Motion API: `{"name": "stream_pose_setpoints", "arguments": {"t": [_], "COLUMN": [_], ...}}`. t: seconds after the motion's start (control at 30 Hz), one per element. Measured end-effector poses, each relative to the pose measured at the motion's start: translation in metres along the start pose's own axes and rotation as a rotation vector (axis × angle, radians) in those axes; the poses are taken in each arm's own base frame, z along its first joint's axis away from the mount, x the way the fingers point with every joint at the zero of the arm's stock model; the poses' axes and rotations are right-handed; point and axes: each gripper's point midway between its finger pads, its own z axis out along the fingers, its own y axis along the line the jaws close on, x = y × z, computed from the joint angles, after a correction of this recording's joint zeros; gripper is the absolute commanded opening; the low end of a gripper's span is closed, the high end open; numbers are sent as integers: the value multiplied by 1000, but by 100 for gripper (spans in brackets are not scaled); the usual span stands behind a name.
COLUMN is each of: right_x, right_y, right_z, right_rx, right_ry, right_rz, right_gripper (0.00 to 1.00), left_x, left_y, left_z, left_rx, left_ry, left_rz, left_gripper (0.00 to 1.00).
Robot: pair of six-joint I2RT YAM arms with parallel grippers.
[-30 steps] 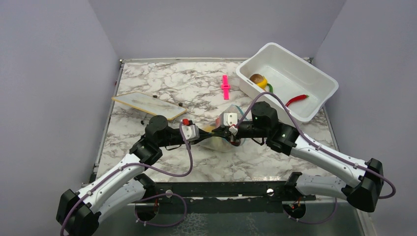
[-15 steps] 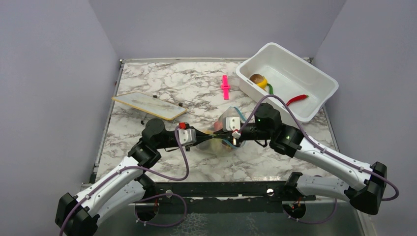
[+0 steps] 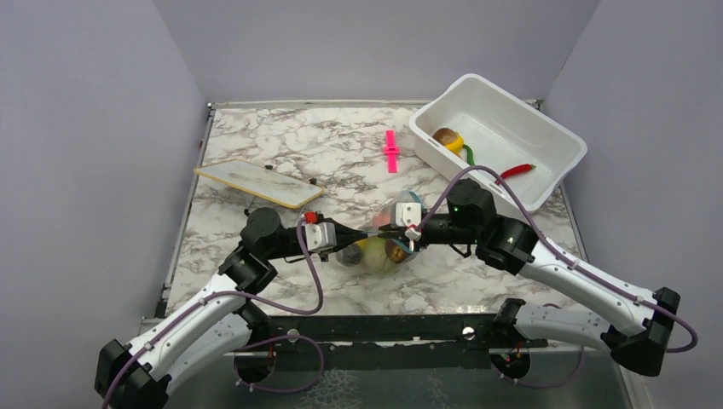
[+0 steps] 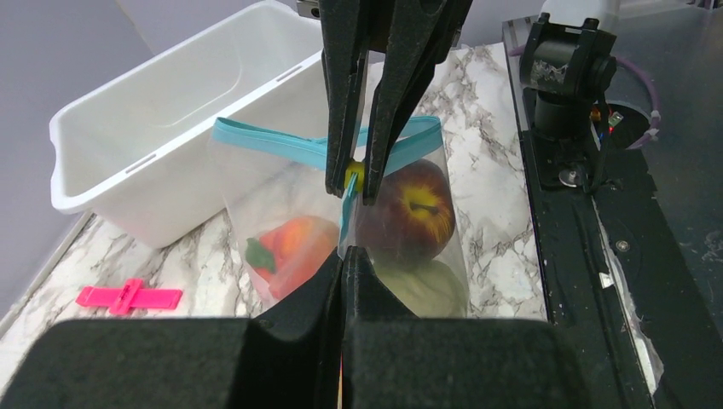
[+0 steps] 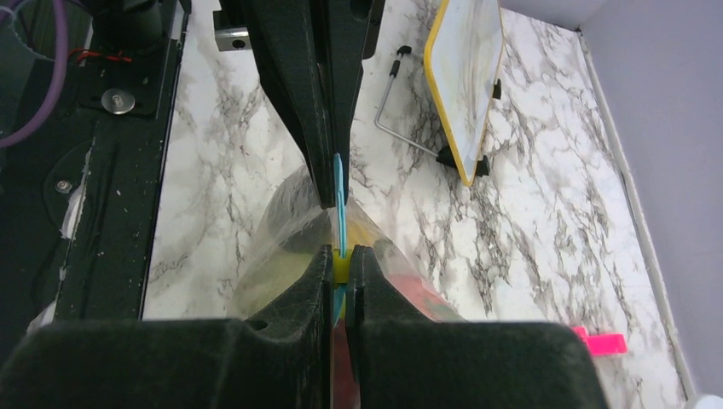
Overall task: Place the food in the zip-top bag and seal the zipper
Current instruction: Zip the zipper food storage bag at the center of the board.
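Zip-top bag (image 3: 375, 254) stands upright between my two arms, over the near middle of the marble surface (image 3: 290, 136). Inside it are a red-yellow fruit (image 4: 409, 209), an orange piece (image 4: 290, 251) and a pale green piece (image 4: 418, 285). My left tool (image 4: 345, 256) is pressed together on the light blue zipper (image 4: 264, 143), pinching the strip. My right tool (image 5: 341, 256) faces it tip to tip, fingers clamped on the zipper's yellow slider just beside. Behind the bag sits a white tub (image 4: 153, 145).
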Motion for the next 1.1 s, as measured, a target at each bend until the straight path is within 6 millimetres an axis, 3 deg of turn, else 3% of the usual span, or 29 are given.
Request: {"name": "stream_pose_setpoints", "arguments": {"t": [1.03,1.07,1.1], "right_x": [7,8,8], "right_y": [-2,-2,-2], "right_z": [-39,-39,-40], "right_rx": [84,84,84], "right_ry": [104,107,108], "right_rz": [17,18,18], "right_gripper": [1,1,1], "left_x": [-19,-19,-19], "left_y": [6,6,6], "left_z": [-9,-9,-9], "left_rx": [-73,-73,-72], "left_ry": [-42,-41,-40], "left_rz": [13,12,11], "left_gripper": [0,3,13]}}
